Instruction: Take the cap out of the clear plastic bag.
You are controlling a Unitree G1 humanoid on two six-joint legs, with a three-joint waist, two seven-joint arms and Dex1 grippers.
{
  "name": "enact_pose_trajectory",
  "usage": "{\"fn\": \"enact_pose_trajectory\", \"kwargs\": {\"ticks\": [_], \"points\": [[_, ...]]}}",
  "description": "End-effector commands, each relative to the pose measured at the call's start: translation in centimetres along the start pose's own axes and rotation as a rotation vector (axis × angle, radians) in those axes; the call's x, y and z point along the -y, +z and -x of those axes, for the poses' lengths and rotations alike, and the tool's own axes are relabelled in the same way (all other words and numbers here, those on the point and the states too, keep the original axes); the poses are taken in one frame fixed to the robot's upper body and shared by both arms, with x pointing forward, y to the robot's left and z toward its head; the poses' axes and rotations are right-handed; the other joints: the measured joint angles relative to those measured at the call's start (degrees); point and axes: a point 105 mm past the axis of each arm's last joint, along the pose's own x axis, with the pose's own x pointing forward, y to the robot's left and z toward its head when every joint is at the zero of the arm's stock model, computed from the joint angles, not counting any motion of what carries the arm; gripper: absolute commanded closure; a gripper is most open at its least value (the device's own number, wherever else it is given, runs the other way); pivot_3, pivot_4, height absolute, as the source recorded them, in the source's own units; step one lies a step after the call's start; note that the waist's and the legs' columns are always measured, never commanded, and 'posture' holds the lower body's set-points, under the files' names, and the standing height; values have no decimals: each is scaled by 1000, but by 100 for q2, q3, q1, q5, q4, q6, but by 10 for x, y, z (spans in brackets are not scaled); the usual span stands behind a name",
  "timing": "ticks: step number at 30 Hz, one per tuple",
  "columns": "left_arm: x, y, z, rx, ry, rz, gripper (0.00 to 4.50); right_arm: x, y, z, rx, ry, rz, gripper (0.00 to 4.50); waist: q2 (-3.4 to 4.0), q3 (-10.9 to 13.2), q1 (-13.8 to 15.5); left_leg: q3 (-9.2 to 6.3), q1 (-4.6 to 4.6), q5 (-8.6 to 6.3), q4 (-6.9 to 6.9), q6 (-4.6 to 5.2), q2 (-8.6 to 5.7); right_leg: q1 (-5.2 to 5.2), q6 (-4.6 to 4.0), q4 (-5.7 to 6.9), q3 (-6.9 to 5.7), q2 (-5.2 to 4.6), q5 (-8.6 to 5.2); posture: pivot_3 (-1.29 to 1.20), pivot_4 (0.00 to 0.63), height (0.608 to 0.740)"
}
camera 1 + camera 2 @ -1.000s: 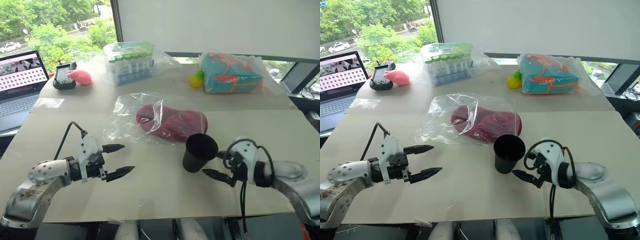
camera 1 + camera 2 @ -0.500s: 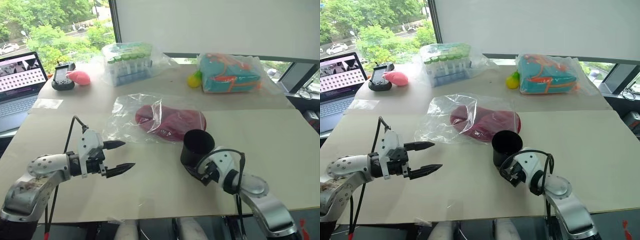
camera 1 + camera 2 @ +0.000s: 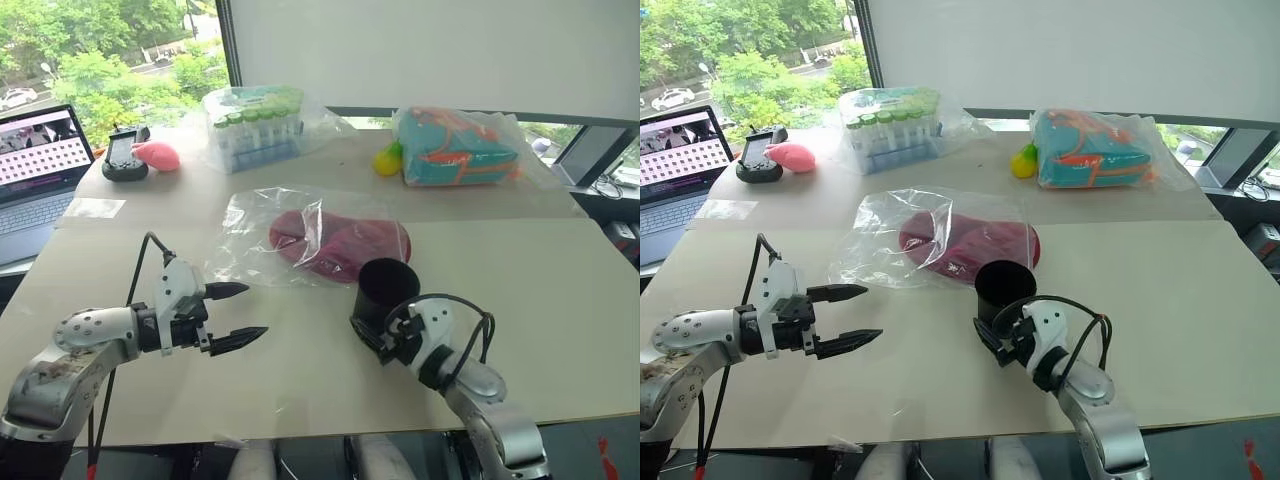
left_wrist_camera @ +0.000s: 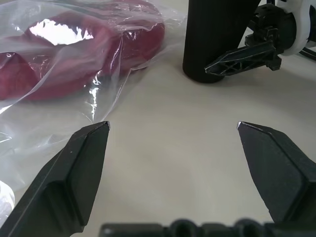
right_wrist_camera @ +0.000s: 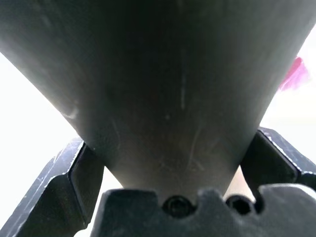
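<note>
The dark red cap (image 3: pixel 340 243) lies inside the clear plastic bag (image 3: pixel 255 235), flat on the middle of the table; the left wrist view shows the cap (image 4: pixel 74 54) through the film. My left gripper (image 3: pixel 252 311) hovers open just short of the bag's near left edge, with nothing between its fingers (image 4: pixel 84 163). An upright black cup (image 3: pixel 385 290) stands at the bag's near right corner. My right gripper (image 3: pixel 370 333) is open, with its fingers (image 5: pixel 64 182) on either side of the cup's base (image 5: pixel 177 89).
At the back stand a bagged rack of green-topped tubes (image 3: pixel 258 125), a bagged teal-orange item (image 3: pixel 460 148) and a yellow-green ball (image 3: pixel 387 160). A pink object (image 3: pixel 160 155), a black device (image 3: pixel 125 158) and a laptop (image 3: pixel 40 165) sit at the far left.
My right gripper swung left and rolled, and its fingers now stand on either side of the black cup's base. The cup shifted slightly left. The left gripper stayed put.
</note>
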Motion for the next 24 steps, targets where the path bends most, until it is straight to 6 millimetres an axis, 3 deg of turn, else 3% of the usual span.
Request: {"fn": "enact_pose_trajectory", "kwargs": {"ticks": [1,4,8,9,14,22,24], "points": [[1,5,1,-1,0,-33,50,5,-4,-1,-21,-35,22,0,0,0,2,0,1,0,0,0,0,1,0,0,0,0,0,0,150,740],[1,5,2,-2,1,-33,50,5,-5,-2,-29,-30,49,0,-1,-1,0,0,2,0,1,0,0,2,0,0,0,0,0,0,150,740],[0,4,3,-6,6,-33,0,3,-6,-2,-42,-19,73,1134,0,-1,2,0,3,0,0,0,0,2,-1,1,0,0,0,0,150,740],[0,4,3,-7,7,-32,0,3,-6,-2,-41,-20,75,1246,0,-1,2,0,3,0,0,0,0,2,-1,1,0,0,0,0,150,740],[1,3,3,-11,9,-31,0,12,4,2,-26,-41,104,1326,0,-1,2,0,3,0,1,0,0,3,-1,1,0,0,1,0,150,740],[2,-1,3,-17,5,-19,0,23,53,38,-31,103,94,1326,5,3,49,1,-9,0,4,0,-9,0,3,0,3,-9,2,0,150,740],[2,-2,3,-18,3,-15,0,23,77,43,27,158,18,1326,5,3,28,-1,-8,0,7,1,-6,2,3,-1,0,-5,2,0,150,740]]}}
